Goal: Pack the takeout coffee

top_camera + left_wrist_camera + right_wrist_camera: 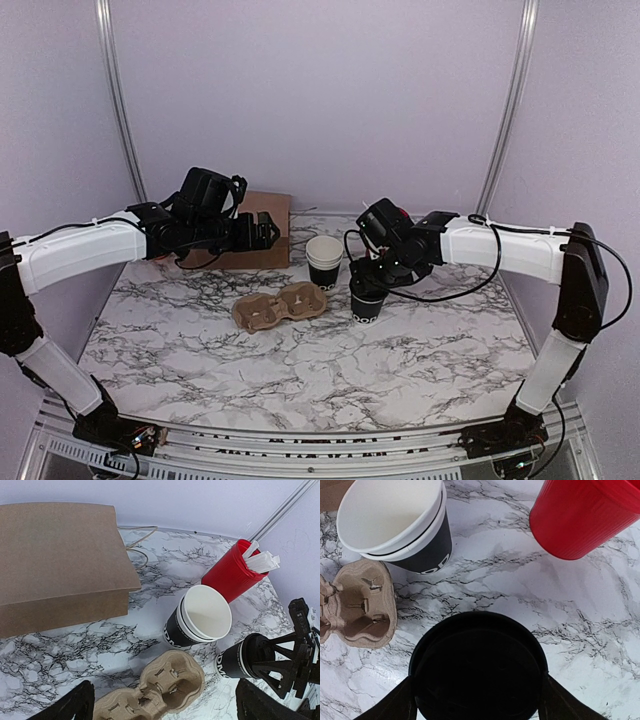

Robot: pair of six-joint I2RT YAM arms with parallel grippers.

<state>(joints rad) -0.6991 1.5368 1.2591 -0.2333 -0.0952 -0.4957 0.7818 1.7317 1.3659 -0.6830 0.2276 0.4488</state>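
We judge the step in hand to be lifting the takeout coffee [367, 300] and seating it in the cup carrier [280, 305]. The right gripper [477, 702] straddles the lid, its fingers [400, 702] against either side, now opening. We should hold firmly enough that the lid does not pop off, lift straight, keep the cup upright, and lower it squarely into the carrier's closest well. The left gripper [167, 702] hangs wide and empty beyond the carrier's far side, free to steady it. The coffee stands on the tabletop [300, 370] just right of the carrier: a small black paper cup with white lettering and a round black lid.
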